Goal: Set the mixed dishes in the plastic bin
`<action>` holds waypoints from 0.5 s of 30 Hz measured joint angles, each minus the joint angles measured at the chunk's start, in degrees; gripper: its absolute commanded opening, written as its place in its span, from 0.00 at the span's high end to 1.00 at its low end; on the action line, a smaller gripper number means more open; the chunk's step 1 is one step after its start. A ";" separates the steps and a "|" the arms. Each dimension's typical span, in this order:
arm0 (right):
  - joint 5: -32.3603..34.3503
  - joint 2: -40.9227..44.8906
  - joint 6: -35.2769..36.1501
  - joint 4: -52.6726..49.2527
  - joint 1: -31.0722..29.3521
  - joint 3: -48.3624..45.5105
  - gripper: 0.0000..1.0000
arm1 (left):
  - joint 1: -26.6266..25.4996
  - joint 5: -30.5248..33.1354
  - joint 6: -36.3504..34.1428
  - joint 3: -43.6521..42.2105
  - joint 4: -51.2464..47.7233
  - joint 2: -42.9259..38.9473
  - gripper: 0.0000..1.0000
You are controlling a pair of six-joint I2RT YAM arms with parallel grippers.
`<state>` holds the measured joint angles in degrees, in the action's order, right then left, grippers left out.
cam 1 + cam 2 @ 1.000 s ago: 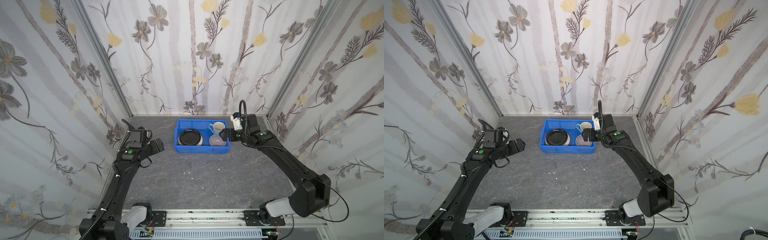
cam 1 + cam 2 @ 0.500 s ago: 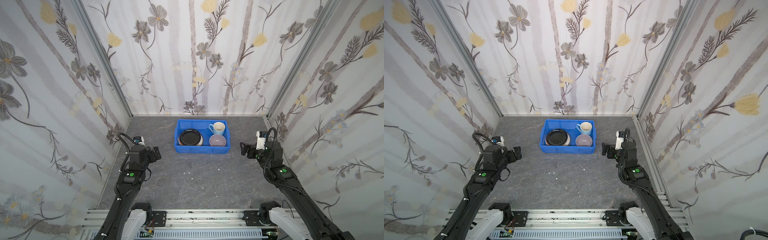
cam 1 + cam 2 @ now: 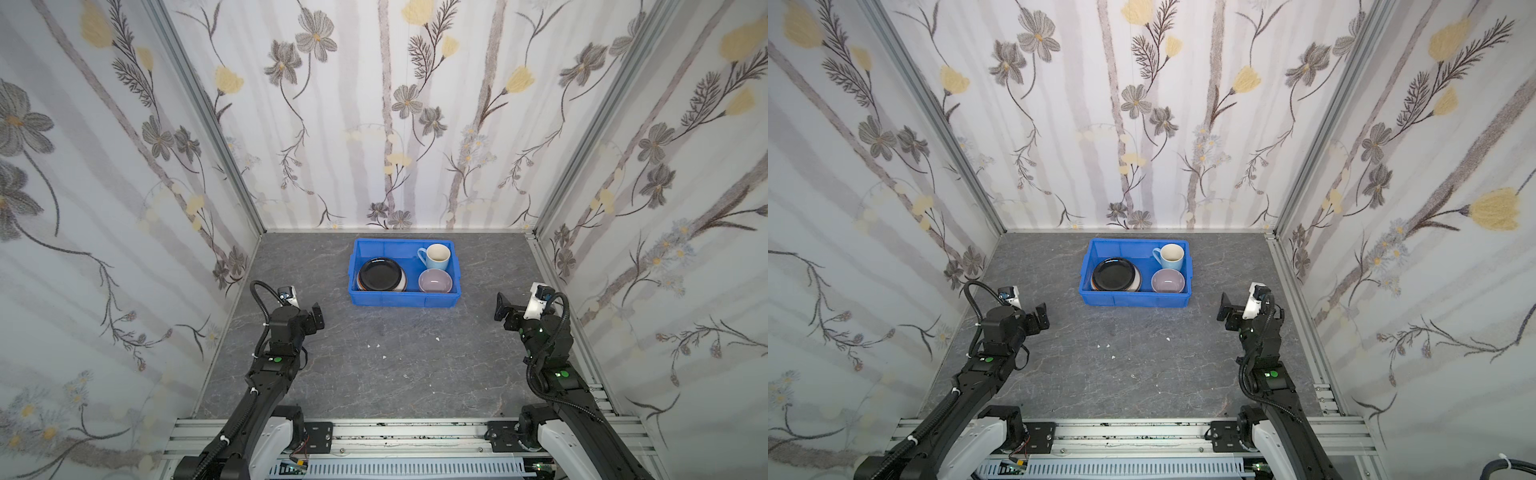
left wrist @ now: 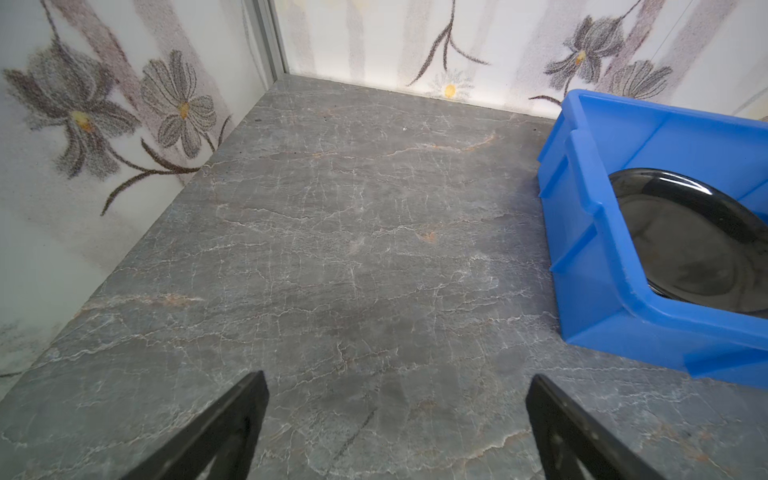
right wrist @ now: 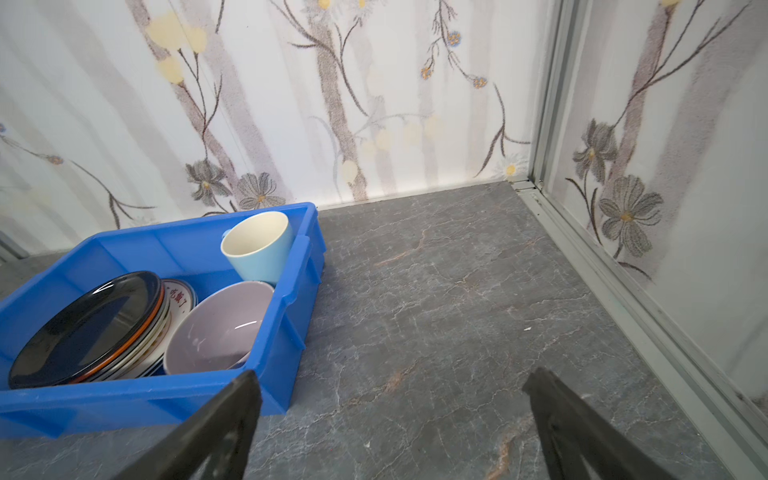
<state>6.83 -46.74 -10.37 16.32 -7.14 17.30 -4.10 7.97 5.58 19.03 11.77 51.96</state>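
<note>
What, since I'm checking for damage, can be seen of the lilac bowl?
The lilac bowl is round, plain and glossy, ceramic by its look, with a pale sheen inside. It sits mouth up and empty in the blue bin, in the near right corner as both top views show, just in front of the light blue mug. Its side lies close to the bin wall and the plate stack; whether it touches them is unclear. No chip or crack shows. Nothing grips it.

I count one bin (image 3: 403, 298), one mug (image 3: 437, 257), one bowl (image 3: 435, 280), and roughly five stacked plates (image 3: 379, 273); edges overlap.
</note>
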 measured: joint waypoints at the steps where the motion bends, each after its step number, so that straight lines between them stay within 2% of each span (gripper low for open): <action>1: 0.33 -0.63 0.09 1.49 0.22 -0.31 0.00 | 0.17 0.00 -0.46 -0.24 2.51 1.81 0.00; 7: 1.68 -7.06 1.33 10.93 2.29 -1.77 0.00 | 0.57 -0.07 -1.86 -0.22 18.73 15.96 0.00; 15: 2.54 -16.33 3.63 25.66 4.61 -3.56 0.00 | 1.81 -0.24 -4.11 0.39 32.41 29.68 0.00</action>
<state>9.37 -63.07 -6.74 41.98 -2.52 13.74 -2.28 7.73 1.48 19.42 44.18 81.65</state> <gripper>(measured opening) 0.996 0.997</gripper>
